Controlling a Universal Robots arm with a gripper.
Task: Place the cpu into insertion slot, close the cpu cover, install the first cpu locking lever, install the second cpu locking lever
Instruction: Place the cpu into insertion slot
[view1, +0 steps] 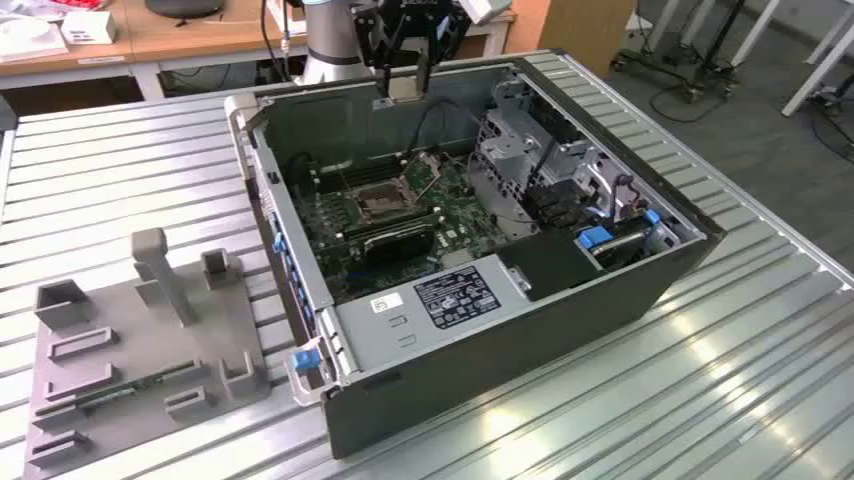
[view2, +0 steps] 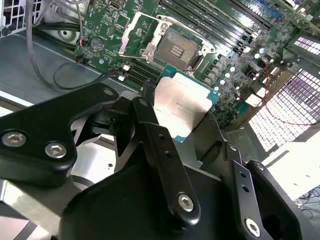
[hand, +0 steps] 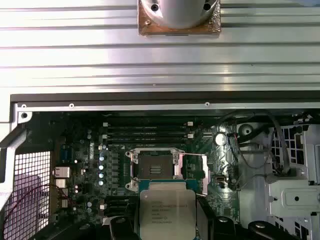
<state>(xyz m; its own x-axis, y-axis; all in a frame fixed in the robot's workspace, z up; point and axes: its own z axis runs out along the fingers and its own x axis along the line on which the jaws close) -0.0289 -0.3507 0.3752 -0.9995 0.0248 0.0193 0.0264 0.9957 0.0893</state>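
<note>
Fingers narrow, pinching cpu by its edges, chip level. Insertion slot bare, below and just beyond fingertips; cpu cover stands open beside it. Judgement: placing well needs corners squared to slot, chip kept flat, gentle descent.

The arm stood upright at the top of the exterior view, and its gripper hung beside it, pointing down. In the second wrist view the black fingers were closed on two opposite edges of the cpu, which they held flat.
</note>
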